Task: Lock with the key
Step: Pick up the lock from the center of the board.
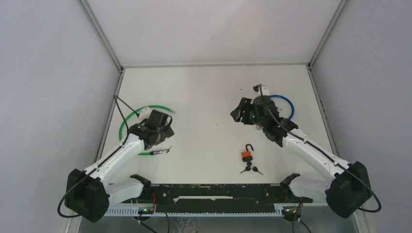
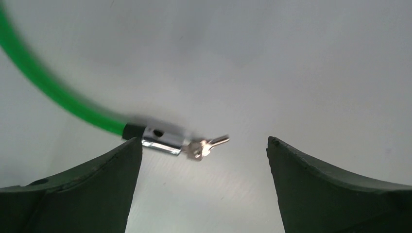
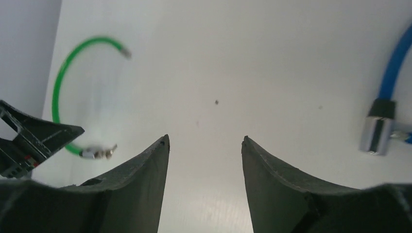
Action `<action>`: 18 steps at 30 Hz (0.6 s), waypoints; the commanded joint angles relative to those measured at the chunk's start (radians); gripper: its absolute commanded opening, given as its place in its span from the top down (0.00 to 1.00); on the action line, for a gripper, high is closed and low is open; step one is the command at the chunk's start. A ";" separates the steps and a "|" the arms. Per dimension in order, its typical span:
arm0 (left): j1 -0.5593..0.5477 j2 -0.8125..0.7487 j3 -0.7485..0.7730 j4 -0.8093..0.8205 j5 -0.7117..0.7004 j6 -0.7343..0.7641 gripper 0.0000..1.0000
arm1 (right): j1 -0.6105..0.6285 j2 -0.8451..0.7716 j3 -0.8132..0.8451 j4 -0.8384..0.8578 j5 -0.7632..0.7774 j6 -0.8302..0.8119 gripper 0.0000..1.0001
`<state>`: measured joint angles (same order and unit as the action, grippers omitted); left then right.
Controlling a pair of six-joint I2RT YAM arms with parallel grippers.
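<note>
Key (image 2: pixel 209 144) (in green cable lock (image 2: pixel 156 140)), just beyond left gripper (image 2: pixel 204 140)

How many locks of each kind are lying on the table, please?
Cable locks: 2 (green cable, blue cable)
Padlocks: 1 (orange padlock)
Total: 3
</note>
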<state>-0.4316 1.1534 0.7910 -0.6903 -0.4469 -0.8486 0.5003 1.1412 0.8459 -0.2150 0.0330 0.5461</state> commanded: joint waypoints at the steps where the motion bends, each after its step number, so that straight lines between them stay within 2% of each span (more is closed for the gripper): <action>1: 0.013 -0.148 -0.127 -0.167 0.002 -0.218 0.00 | 0.137 0.010 -0.018 -0.009 0.094 -0.015 0.36; 3: 0.078 -0.174 -0.164 -0.179 0.019 -0.234 0.00 | 0.175 0.014 -0.031 -0.004 0.105 -0.010 0.36; 6: 0.270 -0.177 -0.214 -0.137 0.078 -0.228 0.00 | 0.193 0.024 -0.055 0.015 0.093 0.003 0.36; 8: 0.339 -0.164 -0.212 -0.153 0.035 -0.232 0.00 | 0.198 0.029 -0.062 0.015 0.087 0.002 0.36; 10: 0.385 -0.142 -0.216 -0.135 0.013 -0.246 0.00 | 0.201 0.028 -0.065 0.012 0.084 0.001 0.36; 12: 0.421 -0.094 -0.234 -0.077 0.055 -0.237 0.00 | 0.201 0.026 -0.068 0.014 0.084 -0.004 0.36; 16: 0.427 0.048 -0.225 -0.036 0.107 -0.263 0.00 | 0.201 0.023 -0.068 0.007 0.094 -0.015 0.36; 18: 0.427 0.097 -0.225 -0.029 0.126 -0.291 0.05 | 0.200 0.020 -0.071 0.001 0.096 -0.017 0.36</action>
<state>-0.0116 1.1755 0.5724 -0.7704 -0.3729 -1.0809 0.6960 1.1728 0.7765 -0.2359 0.1051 0.5453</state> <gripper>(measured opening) 0.982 0.638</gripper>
